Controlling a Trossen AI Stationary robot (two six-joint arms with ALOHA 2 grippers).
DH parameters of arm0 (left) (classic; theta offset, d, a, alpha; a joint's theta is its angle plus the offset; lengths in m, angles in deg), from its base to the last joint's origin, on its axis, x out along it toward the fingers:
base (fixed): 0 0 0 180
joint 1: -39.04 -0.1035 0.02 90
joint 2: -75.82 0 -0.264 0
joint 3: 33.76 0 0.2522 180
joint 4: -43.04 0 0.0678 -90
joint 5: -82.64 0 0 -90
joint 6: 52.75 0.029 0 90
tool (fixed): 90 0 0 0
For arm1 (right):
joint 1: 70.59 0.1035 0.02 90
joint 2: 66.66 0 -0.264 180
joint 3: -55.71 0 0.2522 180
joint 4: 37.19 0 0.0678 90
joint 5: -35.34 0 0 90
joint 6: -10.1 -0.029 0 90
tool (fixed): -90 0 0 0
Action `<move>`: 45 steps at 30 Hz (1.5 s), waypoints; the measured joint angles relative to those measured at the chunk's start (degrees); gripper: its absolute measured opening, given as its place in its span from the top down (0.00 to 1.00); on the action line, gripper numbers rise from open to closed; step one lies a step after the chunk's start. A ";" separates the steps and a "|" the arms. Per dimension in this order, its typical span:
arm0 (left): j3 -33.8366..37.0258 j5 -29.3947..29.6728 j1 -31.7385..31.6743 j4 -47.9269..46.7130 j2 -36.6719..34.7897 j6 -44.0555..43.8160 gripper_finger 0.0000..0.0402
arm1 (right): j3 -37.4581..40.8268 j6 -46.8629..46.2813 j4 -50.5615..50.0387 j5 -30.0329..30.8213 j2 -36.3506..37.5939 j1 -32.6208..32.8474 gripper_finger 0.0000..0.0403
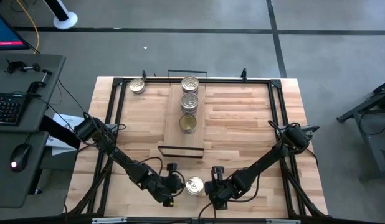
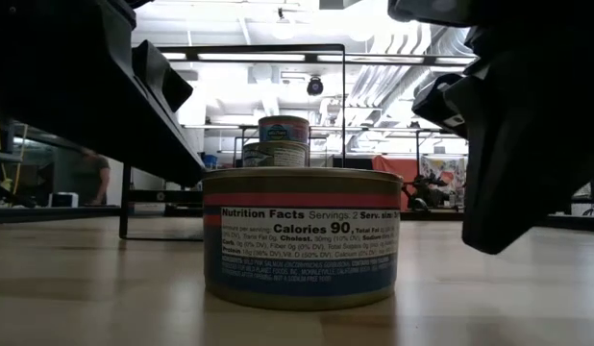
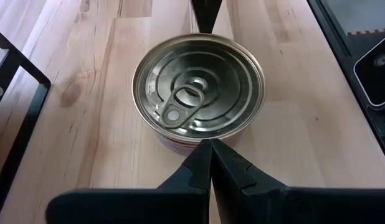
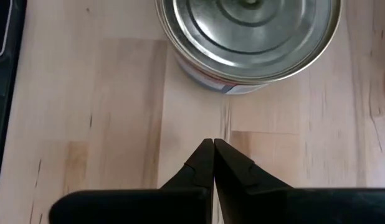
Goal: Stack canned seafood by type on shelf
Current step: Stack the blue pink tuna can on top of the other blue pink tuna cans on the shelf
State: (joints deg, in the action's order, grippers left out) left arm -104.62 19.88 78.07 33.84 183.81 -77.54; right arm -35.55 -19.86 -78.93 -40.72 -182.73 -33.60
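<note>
high view: three tins (image 1: 189, 102) stood on shelf (image 1: 180, 134); one tin (image 1: 137, 86) lay far off; pull-tab tin (image 1: 194, 185) sat unshelved between left claw (image 1: 172, 182) and right claw (image 1: 215, 185), both pinched closed, empty.

Three tins (image 1: 189, 102) lined along shelf (image 1: 182, 146), one tin (image 1: 194, 185) near front edge, another (image 1: 137, 86) far-left.

The right wrist view's edge cuts off the near tin (image 4: 248, 40). In the low view that tin (image 2: 302, 235) hides the shelf tins' (image 2: 283, 130) lower parts; their labels are too small to read.
</note>
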 joint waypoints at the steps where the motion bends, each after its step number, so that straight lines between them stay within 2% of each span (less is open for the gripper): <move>1: 0.00 -0.02 0.00 0.00 0.00 0.01 1.00 | 0.00 0.00 -0.02 -0.02 0.00 0.00 1.00; 6: 0.02 -1.20 0.00 -0.80 -0.49 1.80 1.00 | 0.00 0.29 -0.03 -1.40 0.00 0.00 1.00; 10: 0.07 -1.07 0.00 -2.06 -3.88 3.68 1.00 | 0.00 0.34 -0.04 -3.04 0.00 0.05 1.00; 14: 0.03 -0.52 -0.10 0.42 -5.81 7.11 1.00 | 0.00 0.24 -0.02 -3.04 0.00 0.07 1.00; 24: 0.04 -4.51 -2.49 4.00 -2.08 8.08 1.00 | 0.00 0.42 2.13 1.04 0.00 -1.22 1.00; 30: 0.04 -4.65 -1.49 2.17 -1.90 7.07 1.00 | 0.00 2.49 6.89 1.36 0.02 -1.40 1.00; 40: 0.04 -2.05 -1.16 2.76 -1.88 7.45 1.00 | 0.00 3.02 6.89 1.35 0.02 -1.40 1.00; 45: 0.35 -3.58 -2.04 2.47 -1.25 6.46 1.00 | 0.00 2.99 6.87 1.35 0.02 -1.49 1.00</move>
State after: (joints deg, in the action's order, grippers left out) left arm -104.27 16.30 76.03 36.31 182.56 -71.08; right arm -35.55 -16.87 -72.06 -39.38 -182.71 -35.09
